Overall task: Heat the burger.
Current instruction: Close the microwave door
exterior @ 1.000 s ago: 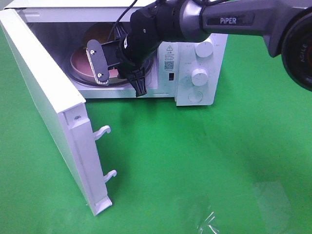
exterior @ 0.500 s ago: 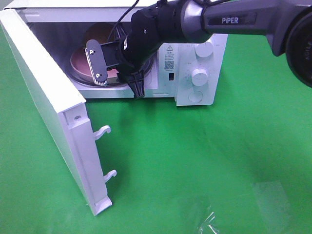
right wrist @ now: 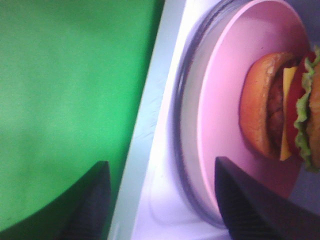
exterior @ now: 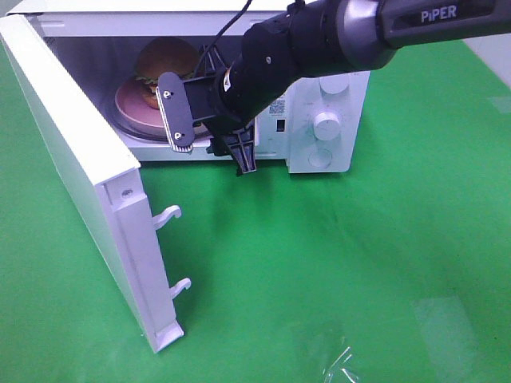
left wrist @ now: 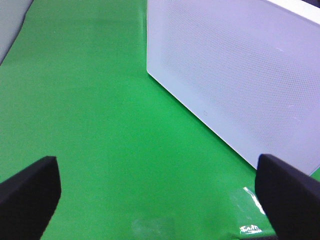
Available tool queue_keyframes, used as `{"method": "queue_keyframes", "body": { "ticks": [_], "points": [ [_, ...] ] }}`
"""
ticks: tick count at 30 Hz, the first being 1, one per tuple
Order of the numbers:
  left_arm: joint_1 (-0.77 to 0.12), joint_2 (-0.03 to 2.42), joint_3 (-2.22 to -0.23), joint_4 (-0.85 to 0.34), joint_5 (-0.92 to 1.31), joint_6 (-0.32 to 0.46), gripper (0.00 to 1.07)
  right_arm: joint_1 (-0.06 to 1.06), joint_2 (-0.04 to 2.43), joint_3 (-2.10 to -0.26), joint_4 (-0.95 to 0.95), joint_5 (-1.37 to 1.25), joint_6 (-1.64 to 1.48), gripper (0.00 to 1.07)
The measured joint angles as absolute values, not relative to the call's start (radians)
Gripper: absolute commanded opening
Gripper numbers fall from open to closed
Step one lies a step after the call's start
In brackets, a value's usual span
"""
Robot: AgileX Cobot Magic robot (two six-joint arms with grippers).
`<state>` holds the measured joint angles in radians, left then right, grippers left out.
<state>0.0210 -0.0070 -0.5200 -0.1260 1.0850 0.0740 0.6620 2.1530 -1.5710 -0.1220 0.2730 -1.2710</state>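
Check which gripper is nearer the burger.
Right. The right gripper sits open at the mouth of the microwave, just in front of the pink plate carrying the burger. The left gripper is outside, facing the open door, over the green mat.

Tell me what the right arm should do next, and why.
Probably pull the right gripper clear of the microwave: its jaws are open and empty, the burger sits on the plate inside, and the door can't swing shut while the arm blocks the opening.
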Motion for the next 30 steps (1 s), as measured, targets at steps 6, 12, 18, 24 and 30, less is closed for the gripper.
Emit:
{"method": "queue_keyframes", "body": {
  "ticks": [6,12,18,24,30],
  "points": [
    [0.021,-0.007,-0.52,-0.126,1.085,0.074,0.98,0.662,2.091,-1.466,-0.117,0.266,-1.271,0.69],
    [0.021,-0.007,-0.52,-0.126,1.085,0.074,0.98,0.662,2.027,-1.378,-0.112,0.25,-1.268,0.7],
    [0.021,-0.007,-0.52,-0.126,1.085,0.074,0.98,0.662,1.921,-1.221,-0.094,0.236,-1.251,0.7],
    [0.021,-0.007,-0.52,-0.126,1.085,0.074,0.98,0.662,1.842,-1.129,-0.093,0.232,-1.187,0.7],
    [0.021,-0.007,-0.52,-0.126,1.085,0.074,0.98,0.662,1.738,-1.041,-0.091,0.221,-1.03,0.7]
  ]
}}
